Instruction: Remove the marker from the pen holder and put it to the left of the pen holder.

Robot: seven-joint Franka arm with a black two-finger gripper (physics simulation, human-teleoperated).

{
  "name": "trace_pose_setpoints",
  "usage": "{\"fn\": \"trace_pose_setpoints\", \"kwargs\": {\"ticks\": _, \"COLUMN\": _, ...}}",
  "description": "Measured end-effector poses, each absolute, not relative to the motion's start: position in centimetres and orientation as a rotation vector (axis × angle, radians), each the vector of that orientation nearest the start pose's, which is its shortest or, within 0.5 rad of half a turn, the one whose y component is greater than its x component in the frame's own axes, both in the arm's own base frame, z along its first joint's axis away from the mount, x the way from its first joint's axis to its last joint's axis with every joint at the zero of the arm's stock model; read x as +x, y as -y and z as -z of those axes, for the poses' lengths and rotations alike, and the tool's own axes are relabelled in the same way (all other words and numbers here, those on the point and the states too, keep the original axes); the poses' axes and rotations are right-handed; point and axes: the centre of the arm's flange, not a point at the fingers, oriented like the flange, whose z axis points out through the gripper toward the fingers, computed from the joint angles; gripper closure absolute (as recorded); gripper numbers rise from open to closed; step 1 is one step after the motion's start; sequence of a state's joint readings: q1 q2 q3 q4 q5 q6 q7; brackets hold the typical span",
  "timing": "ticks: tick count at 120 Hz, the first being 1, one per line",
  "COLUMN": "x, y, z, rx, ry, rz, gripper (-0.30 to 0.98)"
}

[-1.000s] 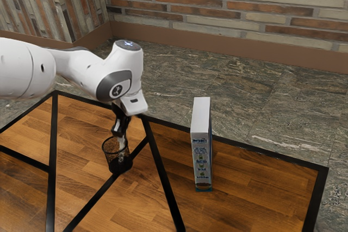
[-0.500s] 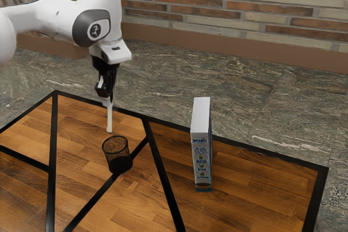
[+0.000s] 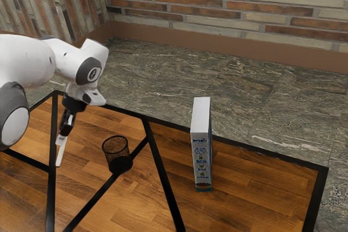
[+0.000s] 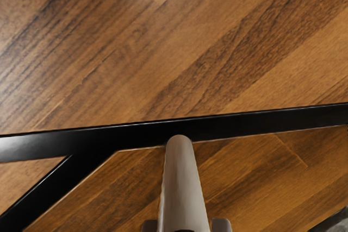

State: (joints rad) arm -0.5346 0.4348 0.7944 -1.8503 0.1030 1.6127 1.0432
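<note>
around the marker [image 3: 60, 152], claw [image 3: 64, 133] tight

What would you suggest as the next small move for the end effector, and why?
I would probably ease the end effector down gently, opening only once the marker rests on the table. It grips the marker tilted, one end pointing down, on the exterior view's left of the holder; whether that end touches the table, I cannot tell.

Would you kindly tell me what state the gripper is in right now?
Gripper: closed, holding the marker, which points downward.
</note>
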Motion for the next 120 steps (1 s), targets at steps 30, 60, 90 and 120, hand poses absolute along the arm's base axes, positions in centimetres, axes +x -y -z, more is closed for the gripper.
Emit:
{"fn": "trace_pose_setpoints", "kwargs": {"ticks": 30, "x": 54.3, "y": -12.9, "z": -30.6, "rx": -2.805, "ry": -1.039, "rz": -1.086, "gripper": 0.58}}
{"fn": "trace_pose_setpoints", "kwargs": {"ticks": 60, "x": 55.4, "y": -8.6, "z": -38.3, "rx": -2.873, "ry": -1.141, "rz": -0.804, "gripper": 0.18}}
{"fn": "trace_pose_setpoints", "kwargs": {"ticks": 90, "x": 54.8, "y": -1.9, "z": -59.7, "rx": -2.917, "ry": -1.022, "rz": -0.171, "gripper": 0.06}}
{"fn": "trace_pose_setpoints", "kwargs": {"ticks": 120, "x": 54.3, "y": 4.0, "z": -64.3, "rx": -2.935, "ry": -0.87, "rz": -0.094, "gripper": 0.02}}
